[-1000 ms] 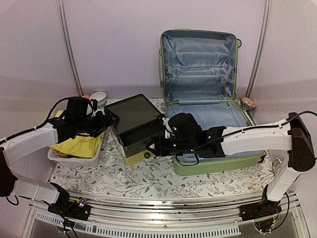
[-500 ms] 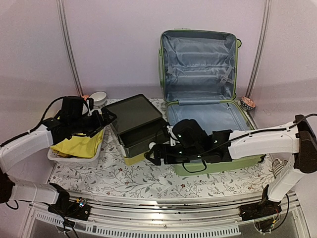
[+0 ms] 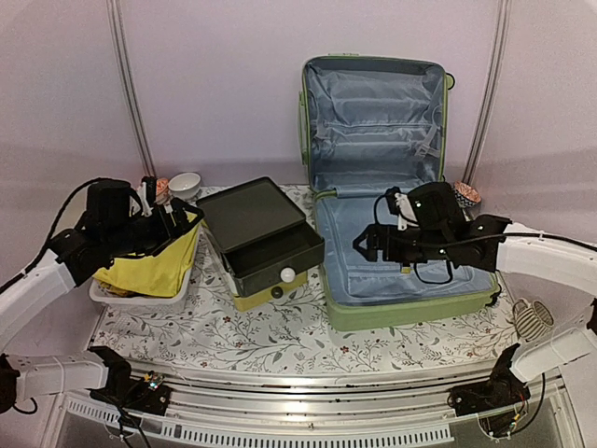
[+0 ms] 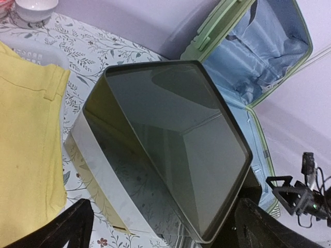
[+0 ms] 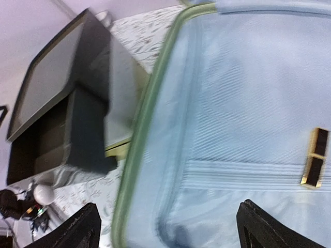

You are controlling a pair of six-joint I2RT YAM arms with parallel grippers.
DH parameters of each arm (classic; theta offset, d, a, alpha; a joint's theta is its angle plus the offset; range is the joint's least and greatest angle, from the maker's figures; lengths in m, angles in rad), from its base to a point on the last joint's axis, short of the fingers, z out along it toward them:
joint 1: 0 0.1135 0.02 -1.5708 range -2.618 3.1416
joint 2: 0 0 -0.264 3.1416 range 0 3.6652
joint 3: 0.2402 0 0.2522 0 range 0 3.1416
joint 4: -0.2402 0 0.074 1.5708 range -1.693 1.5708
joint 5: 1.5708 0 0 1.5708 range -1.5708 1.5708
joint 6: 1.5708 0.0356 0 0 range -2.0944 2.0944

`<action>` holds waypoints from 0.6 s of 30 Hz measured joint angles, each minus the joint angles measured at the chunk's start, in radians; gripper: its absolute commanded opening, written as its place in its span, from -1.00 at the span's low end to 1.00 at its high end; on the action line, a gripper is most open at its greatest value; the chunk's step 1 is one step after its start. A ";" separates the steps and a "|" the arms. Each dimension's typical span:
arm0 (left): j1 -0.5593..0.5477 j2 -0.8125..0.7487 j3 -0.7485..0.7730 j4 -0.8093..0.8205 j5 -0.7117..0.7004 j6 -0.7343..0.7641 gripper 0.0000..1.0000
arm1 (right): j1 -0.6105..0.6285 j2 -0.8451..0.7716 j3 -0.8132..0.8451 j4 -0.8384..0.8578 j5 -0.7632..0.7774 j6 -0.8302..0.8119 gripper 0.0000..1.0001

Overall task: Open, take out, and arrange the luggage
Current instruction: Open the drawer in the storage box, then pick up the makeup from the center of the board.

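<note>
The light-green luggage (image 3: 410,313) lies open on the table, its lid (image 3: 373,121) upright against the back wall. A small black-and-gold object lies on its pale blue lining (image 5: 248,103). My right gripper (image 3: 367,246) hovers open over the left side of the luggage's base, with nothing between its fingers (image 5: 83,227). My left gripper (image 3: 185,220) is open above the yellow cloth (image 3: 154,271), left of the dark-lidded drawer box (image 3: 254,217). In the left wrist view the box's lid (image 4: 170,139) fills the middle and the luggage (image 4: 269,46) shows at the upper right.
The box's drawer (image 3: 280,257) stands pulled out, its white knob (image 3: 287,274) facing front. A white mesh basket (image 3: 135,297) holds the yellow cloth. A white bowl (image 3: 185,182) sits at the back left. A small patterned cup (image 3: 466,194) stands right of the luggage.
My right gripper opened at the drawer's front and swung right and back, over the luggage's base. My left arm drew back to the left, away from the box.
</note>
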 measured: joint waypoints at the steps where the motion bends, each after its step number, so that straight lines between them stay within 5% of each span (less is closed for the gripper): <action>1: 0.000 -0.017 0.000 -0.004 0.000 0.003 0.94 | -0.051 0.002 0.000 -0.020 0.006 -0.022 0.79; 8: 0.000 -0.059 0.000 -0.043 0.002 0.021 0.92 | -0.303 0.154 0.012 -0.120 0.027 -0.122 0.43; 18: 0.000 -0.077 -0.001 -0.080 0.001 0.021 0.89 | -0.333 0.372 0.118 -0.151 0.094 -0.156 0.23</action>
